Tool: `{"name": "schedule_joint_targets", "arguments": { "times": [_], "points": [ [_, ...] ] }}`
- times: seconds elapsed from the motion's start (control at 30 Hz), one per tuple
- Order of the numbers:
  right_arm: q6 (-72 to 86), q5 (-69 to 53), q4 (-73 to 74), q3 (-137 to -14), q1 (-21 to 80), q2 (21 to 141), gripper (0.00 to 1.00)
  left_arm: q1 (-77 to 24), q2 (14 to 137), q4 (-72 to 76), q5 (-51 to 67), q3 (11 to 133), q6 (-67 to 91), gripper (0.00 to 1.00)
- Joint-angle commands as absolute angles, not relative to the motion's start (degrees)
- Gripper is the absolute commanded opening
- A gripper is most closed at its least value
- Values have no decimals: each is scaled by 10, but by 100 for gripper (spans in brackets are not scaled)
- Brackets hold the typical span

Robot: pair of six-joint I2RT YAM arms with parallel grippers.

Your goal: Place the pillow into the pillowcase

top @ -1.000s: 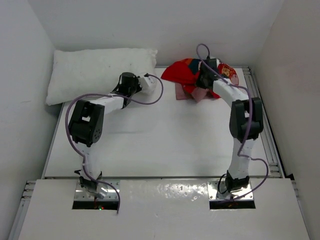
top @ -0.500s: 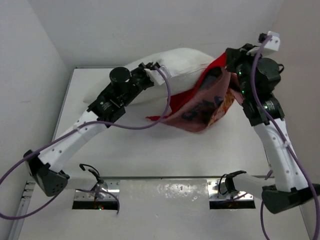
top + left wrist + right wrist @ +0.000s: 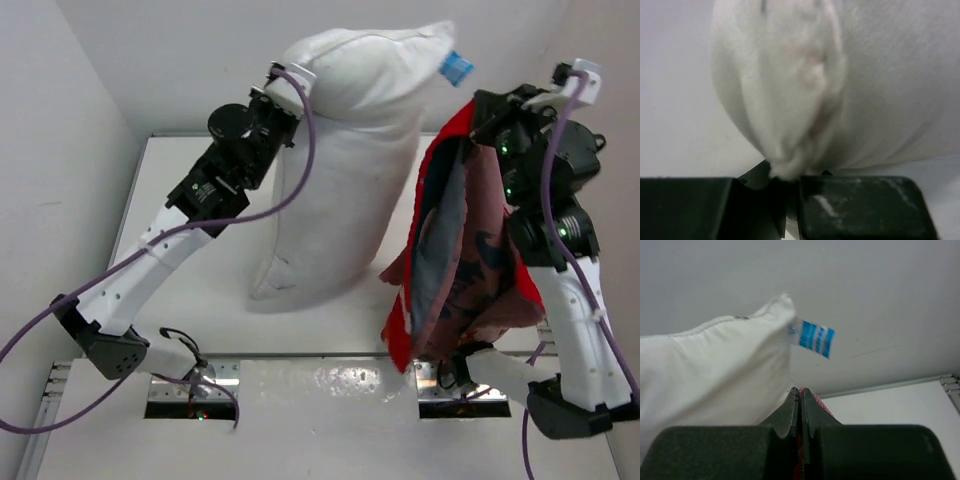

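My left gripper is shut on a top corner of the white pillow and holds it high, hanging down with its lower end near the table. Its blue-and-white tag sticks out at the top right. In the left wrist view the bunched pillow corner is pinched between my fingers. My right gripper is shut on the top edge of the red pillowcase, which hangs open beside the pillow, pinkish inside showing. In the right wrist view red fabric sits between the shut jaws, with the pillow just left.
The white table lies below, walled by white panels on the left, back and right. A metal rail runs along the near edge. Purple cables loop off both arms.
Both arms have risen. The pillow went from lying near the table to hanging upright. The pillowcase was lifted too and now hangs down open beside the pillow.
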State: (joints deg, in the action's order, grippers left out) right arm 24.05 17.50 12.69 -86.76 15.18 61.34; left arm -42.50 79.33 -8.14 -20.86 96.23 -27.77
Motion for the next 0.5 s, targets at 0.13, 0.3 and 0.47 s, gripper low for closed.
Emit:
{"name": "schedule_joint_targets", "arguments": {
  "times": [0.13,0.3,0.47],
  "points": [
    [317,47,103,-948,181,810,0,-203,766,-112,-209,834,-84,0],
    [344,21,78,-999,236,919,0,-73,754,-148,-144,705,-63,0],
    [370,3,104,-1032,272,1007,0,-15,701,-108,-88,560,-81,42]
  ]
}}
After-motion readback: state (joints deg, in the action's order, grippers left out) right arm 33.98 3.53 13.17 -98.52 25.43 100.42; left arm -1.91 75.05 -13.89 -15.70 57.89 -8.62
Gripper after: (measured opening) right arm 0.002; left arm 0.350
